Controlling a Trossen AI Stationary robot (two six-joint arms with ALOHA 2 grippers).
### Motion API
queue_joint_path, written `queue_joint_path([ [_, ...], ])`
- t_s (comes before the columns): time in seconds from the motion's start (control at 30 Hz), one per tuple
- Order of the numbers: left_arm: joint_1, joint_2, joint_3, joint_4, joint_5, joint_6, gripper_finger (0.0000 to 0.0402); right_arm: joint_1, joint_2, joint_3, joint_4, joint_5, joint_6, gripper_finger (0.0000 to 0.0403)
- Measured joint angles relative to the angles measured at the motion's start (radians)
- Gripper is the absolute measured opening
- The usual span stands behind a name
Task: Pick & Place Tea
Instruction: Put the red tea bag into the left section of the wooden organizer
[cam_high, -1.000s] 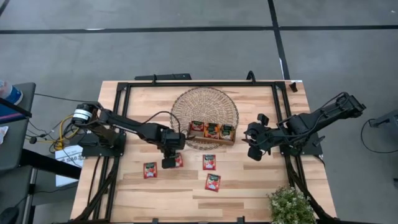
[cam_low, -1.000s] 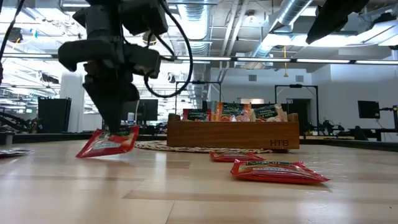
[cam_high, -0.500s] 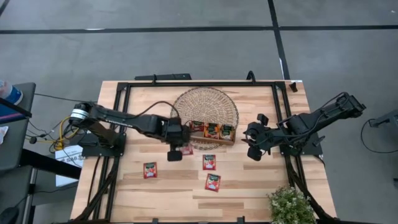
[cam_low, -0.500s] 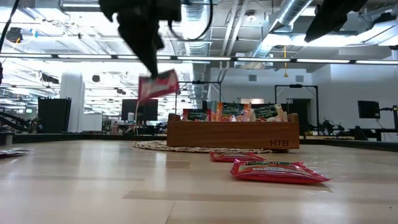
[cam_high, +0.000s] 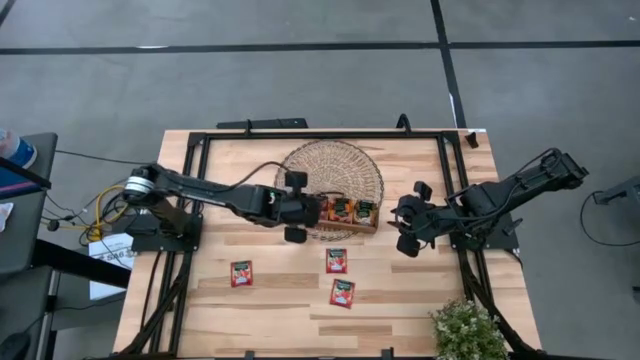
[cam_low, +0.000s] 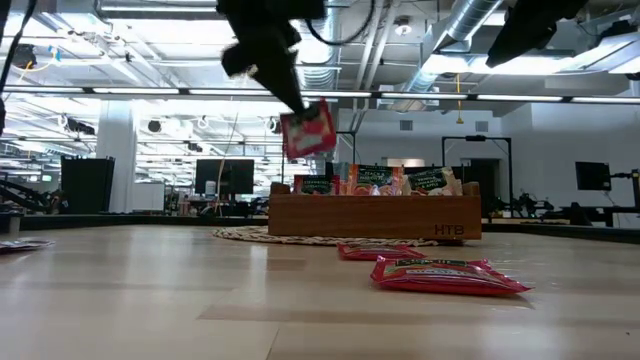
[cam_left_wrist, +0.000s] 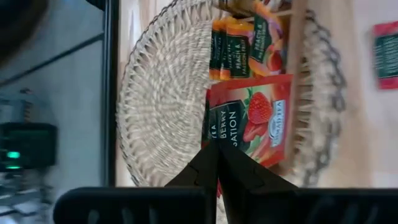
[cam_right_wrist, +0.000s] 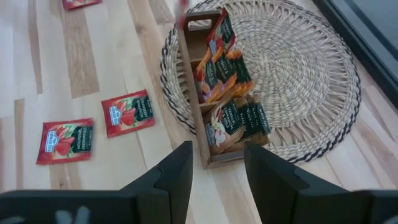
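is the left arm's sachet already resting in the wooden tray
No, the left gripper holds the tea sachet in the air, above the wooden tray.

A: What's on the wooden table?
B: A round woven mat near the back, with a wooden tray at its front edge.
A: Anything loose?
B: Three red tea sachets lie flat on the bare boards, and a small leafy plant stands at the front right corner.
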Motion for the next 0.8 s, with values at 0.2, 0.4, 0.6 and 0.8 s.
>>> queue_joint_path([
  [0.2, 0.000, 0.095, 0.000, 0.076, -0.161, 0.108, 0.0000, 0.000, 0.000, 0.000, 0.001, 0.003, 0.000, 0.0139],
  [0.4, 0.000, 0.125, 0.000, 0.079, -0.169, 0.114, 0.0000, 0.000, 0.000, 0.000, 0.000, 0.003, 0.000, 0.0134],
  [0.6, 0.000, 0.123, 0.000, 0.092, -0.177, 0.134, 0.0000, 0.000, 0.000, 0.000, -0.002, 0.020, -0.014, 0.0137],
  [0.8, 0.001, 0.150, 0.000, 0.086, -0.176, 0.156, 0.0000, 0.000, 0.000, 0.000, 0.001, 0.021, -0.018, 0.0138],
])
